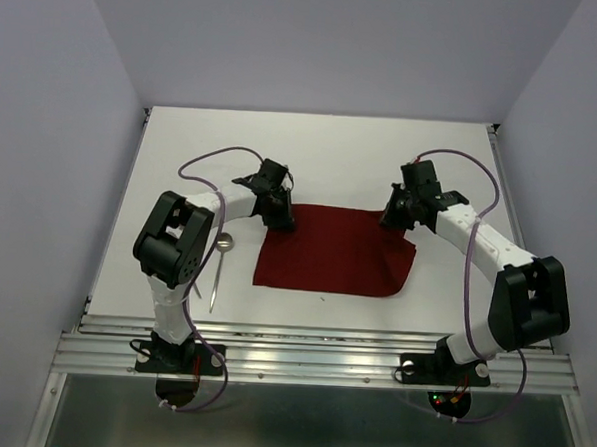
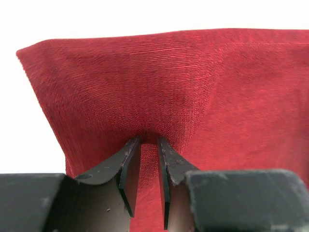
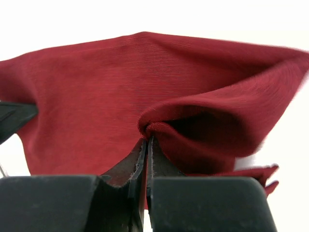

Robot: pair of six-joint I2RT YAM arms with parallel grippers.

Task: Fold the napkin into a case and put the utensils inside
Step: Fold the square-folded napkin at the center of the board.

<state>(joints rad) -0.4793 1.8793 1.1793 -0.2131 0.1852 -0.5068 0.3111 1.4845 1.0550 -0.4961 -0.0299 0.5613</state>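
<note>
The dark red napkin [image 1: 327,253] lies spread on the white table between both arms. My left gripper [image 1: 281,219] is at its far left corner. In the left wrist view its jaws [image 2: 148,140] stand a little apart, tips pressed onto the napkin [image 2: 193,87], with a small pucker between them. At the far right corner my right gripper [image 1: 399,217] is shut on a fold of the napkin [image 3: 203,121], and in the right wrist view the cloth curls over the closed tips [image 3: 146,137]. The utensils lie left of the napkin: a spoon [image 1: 223,243] and a thin straight piece [image 1: 216,281].
The table [image 1: 322,155] runs back to a wall. A metal rail [image 1: 311,359] crosses the near edge, where both arm bases are bolted. The left arm's elbow [image 1: 172,242] sits close beside the utensils.
</note>
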